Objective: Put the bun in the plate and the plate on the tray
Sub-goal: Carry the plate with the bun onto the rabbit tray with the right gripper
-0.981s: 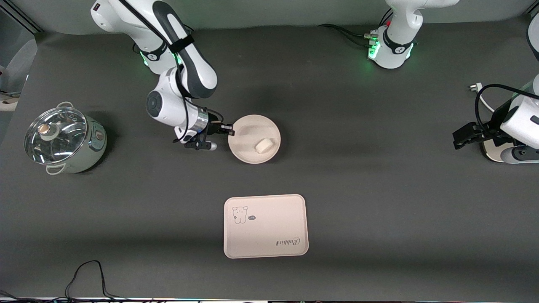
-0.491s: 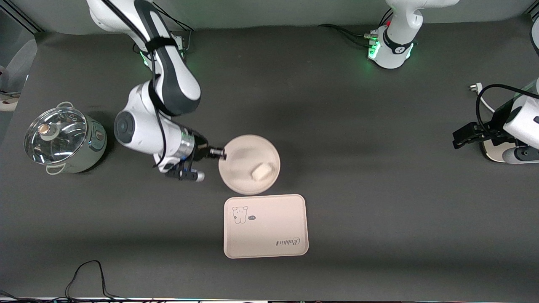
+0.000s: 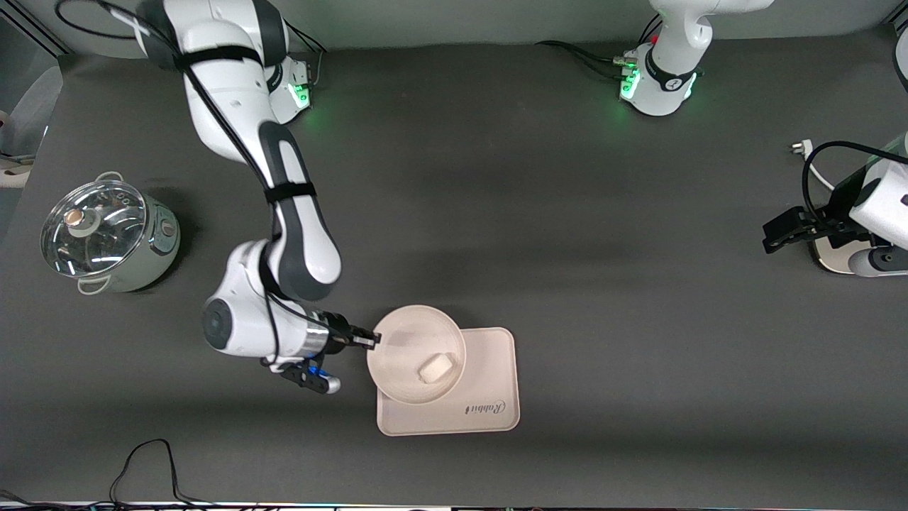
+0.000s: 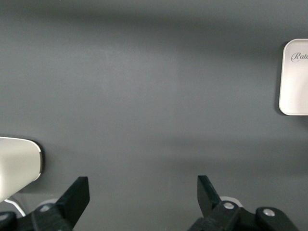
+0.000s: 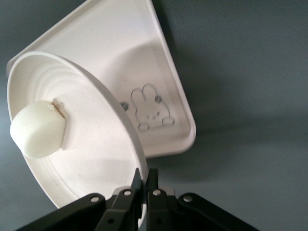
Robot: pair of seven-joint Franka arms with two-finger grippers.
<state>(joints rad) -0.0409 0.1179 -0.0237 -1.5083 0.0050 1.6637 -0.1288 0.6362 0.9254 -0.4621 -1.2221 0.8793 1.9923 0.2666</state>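
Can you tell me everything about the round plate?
The plate is round, shallow and cream-white, with faint rings inside and a raised rim. The bun sits in it. The right gripper pinches its rim with shut jaws, holding it tilted above the tray, over the rabbit drawing's end.

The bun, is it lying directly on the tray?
No, the bun lies in the plate, which the right pincer holds over the tray.

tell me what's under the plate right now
The plate, carrying the bun and pinched at its rim by the right gripper, is over the tray. From the front it covers the tray's animal drawing, though the right wrist view shows it.
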